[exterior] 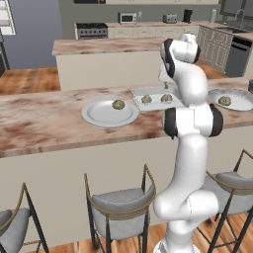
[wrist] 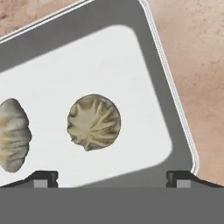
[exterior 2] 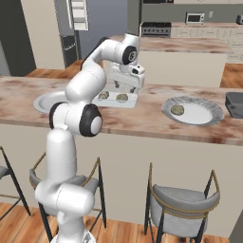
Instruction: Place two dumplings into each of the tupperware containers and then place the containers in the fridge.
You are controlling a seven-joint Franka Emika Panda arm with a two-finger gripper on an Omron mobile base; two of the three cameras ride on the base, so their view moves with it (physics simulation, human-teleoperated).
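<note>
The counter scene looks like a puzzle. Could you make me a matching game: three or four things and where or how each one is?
Things:
1. tupperware container
2. left plate
3. gripper
4. microwave

States:
A. open, above the container
B. on the far back counter
C. holds two dumplings
D. holds one dumpling

Pairs: 1-C, 2-D, 3-A, 4-B

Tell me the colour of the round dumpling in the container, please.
Pale tan-olive with pleated folds; the dumpling shows best in the hand view.
</note>
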